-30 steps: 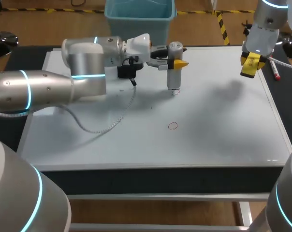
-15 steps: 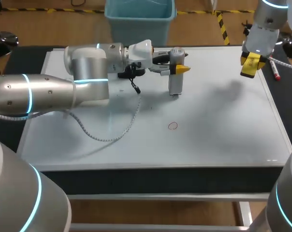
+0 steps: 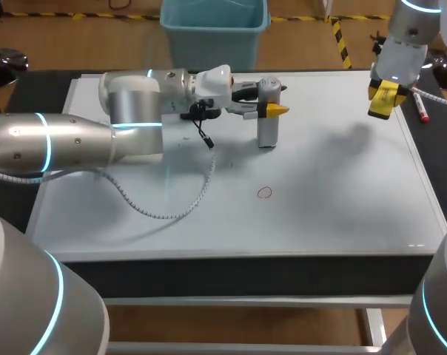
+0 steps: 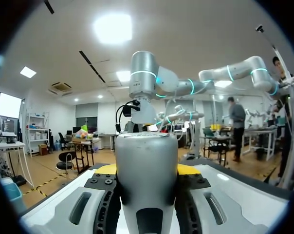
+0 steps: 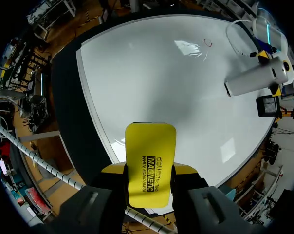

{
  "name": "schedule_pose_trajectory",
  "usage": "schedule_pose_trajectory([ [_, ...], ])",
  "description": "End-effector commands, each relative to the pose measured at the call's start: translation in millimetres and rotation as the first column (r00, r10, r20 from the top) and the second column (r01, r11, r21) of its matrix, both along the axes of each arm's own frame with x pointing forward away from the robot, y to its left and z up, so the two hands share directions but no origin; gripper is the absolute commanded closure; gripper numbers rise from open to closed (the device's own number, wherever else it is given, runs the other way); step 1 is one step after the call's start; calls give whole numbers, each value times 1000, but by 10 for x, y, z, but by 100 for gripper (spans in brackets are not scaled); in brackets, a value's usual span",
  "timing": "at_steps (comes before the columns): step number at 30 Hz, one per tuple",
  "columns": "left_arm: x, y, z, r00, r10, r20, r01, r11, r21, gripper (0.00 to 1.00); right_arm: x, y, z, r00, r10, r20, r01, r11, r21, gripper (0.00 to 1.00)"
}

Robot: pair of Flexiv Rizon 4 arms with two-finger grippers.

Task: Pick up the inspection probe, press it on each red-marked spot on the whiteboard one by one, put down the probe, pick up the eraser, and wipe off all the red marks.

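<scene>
White, glossy whiteboard (image 3: 342, 200), one red ring (image 3: 264, 193) near its middle. My left arm (image 3: 61, 144) stretches level across it, the left gripper (image 3: 266, 103) clamping the grey cylindrical probe (image 3: 266, 126) upright on the board. Left wrist: the smooth probe sits wedged in my grip. Right wrist: my right gripper (image 5: 149, 168) pinches the flat yellow eraser (image 5: 150, 146) above the board's edge.

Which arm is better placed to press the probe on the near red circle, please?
Left: its fingers hold the probe upright just beyond the red circle; the right arm holds the eraser, farther away.
</scene>
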State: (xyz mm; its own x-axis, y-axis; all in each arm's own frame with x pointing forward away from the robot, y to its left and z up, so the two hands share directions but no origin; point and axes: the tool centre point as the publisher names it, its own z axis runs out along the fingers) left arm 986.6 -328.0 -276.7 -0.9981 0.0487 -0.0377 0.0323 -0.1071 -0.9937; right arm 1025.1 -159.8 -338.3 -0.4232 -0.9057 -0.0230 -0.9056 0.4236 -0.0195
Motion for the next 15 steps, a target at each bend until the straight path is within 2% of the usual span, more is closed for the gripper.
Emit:
schedule_pose_trajectory([
  [1,11,3,-2,1000,-6,2,6,1000,1,100,1,-6,10,1000,2,-1,-2,1000,-3,100],
  [15,-8,13,33,1000,-6,10,6,1000,0,100,1,-6,10,1000,2,-1,-2,1000,-3,100],
])
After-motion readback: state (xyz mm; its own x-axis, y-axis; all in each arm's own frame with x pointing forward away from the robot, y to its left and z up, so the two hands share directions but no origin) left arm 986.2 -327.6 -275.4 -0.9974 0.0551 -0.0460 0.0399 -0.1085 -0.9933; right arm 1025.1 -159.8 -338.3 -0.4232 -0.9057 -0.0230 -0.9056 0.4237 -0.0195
